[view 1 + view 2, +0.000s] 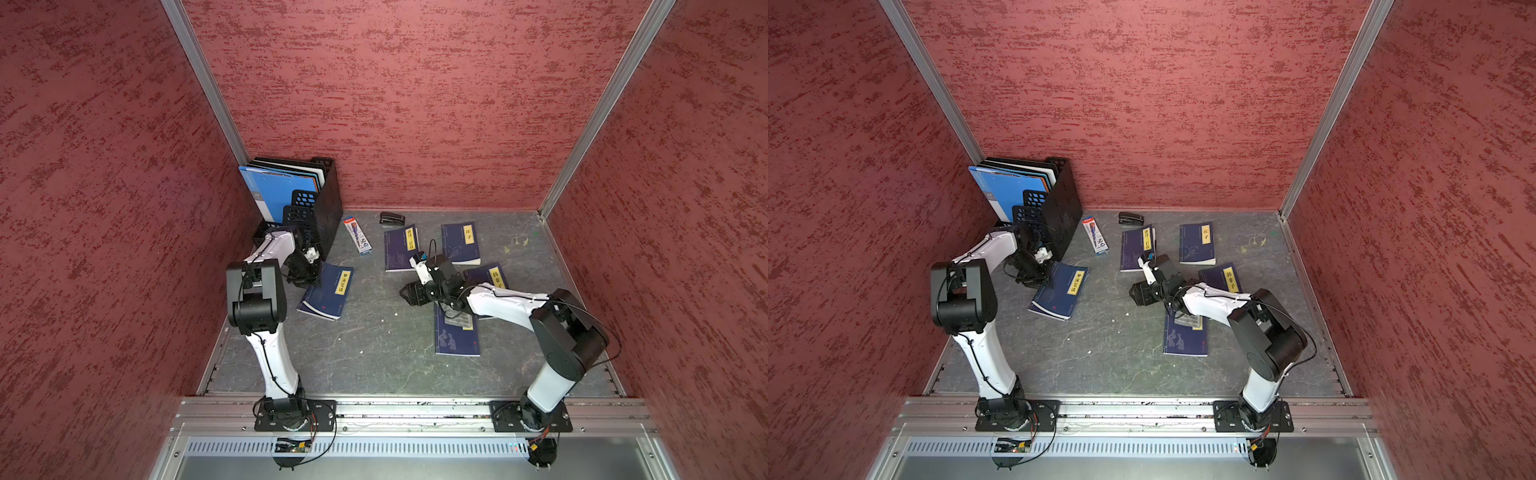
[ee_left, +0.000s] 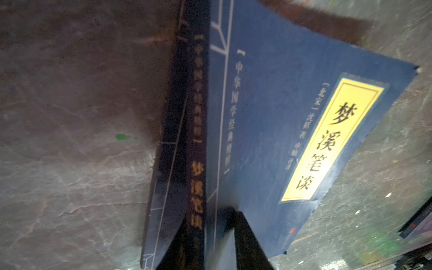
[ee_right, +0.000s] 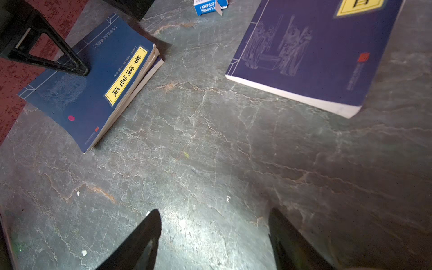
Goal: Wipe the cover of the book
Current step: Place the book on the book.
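Right gripper [image 3: 215, 211]: my nearer tool, fingers spread and empty, well out from the file rack [image 1: 326, 199]. The blue book [image 1: 328, 291] lies just in front of that rack. My left gripper [image 1: 307, 279] rests a finger on its cover; whether it is clamped I cannot tell.

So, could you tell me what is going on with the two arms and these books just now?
The left gripper is down at the blue book with the yellow label, beside the black file rack, and seems to rest on its cover. Its jaws are slightly open. The right gripper hovers over bare table between the books, jaws open and empty. A grey cloth lies on the book under the right arm, in neither gripper, so wiping does not look under way.
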Action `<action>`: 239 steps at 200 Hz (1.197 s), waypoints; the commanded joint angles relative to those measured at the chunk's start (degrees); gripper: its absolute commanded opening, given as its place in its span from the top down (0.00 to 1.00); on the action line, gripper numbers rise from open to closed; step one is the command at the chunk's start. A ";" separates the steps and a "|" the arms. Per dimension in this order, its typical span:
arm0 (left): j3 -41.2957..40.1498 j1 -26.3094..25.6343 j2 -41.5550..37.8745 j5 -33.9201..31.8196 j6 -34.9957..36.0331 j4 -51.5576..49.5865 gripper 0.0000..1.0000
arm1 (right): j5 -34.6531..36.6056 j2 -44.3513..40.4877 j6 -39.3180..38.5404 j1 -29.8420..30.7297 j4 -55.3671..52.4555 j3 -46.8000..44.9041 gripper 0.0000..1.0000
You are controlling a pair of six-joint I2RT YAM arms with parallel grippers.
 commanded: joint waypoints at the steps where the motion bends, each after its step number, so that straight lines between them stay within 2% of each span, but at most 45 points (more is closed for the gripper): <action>1: 0.75 -0.48 1.23 -4.26 0.22 0.18 0.61 | -1.26 -0.79 -0.54 -0.34 1.35 -0.25 0.27; 53: 1.12 -1.62 0.63 -9.74 -0.67 0.86 0.49 | -1.17 -0.81 -0.46 -0.30 0.73 0.33 0.28; 92: -0.04 -3.96 -4.22 -11.46 -3.94 3.60 0.40 | -1.29 0.10 -0.37 -0.21 -0.23 1.72 0.29; 113: -2.76 -7.86 -8.26 -9.22 -6.97 6.27 0.35 | -0.50 0.63 -0.36 -0.19 -1.31 2.94 0.29; 126: -6.20 -11.70 -11.28 -10.37 -9.63 9.81 0.22 | 0.34 0.61 -0.36 -0.17 -2.00 3.58 0.29; 147: -13.23 -18.02 -16.42 -12.28 -13.30 15.20 0.10 | 1.24 0.11 -0.12 -0.21 -2.98 4.07 0.28; 171: -18.53 -22.06 -19.81 -12.44 -19.27 17.55 0.08 | 2.27 -0.44 0.40 -0.21 -3.75 3.80 0.28; 198: -23.01 -25.46 -21.96 -15.07 -22.67 19.04 0.07 | 3.14 -0.46 1.02 -0.21 -4.35 3.29 0.27; 239: -25.09 -26.43 -20.80 -19.00 -24.09 18.17 0.07 | 4.16 -0.08 1.82 -0.23 -5.08 3.45 0.27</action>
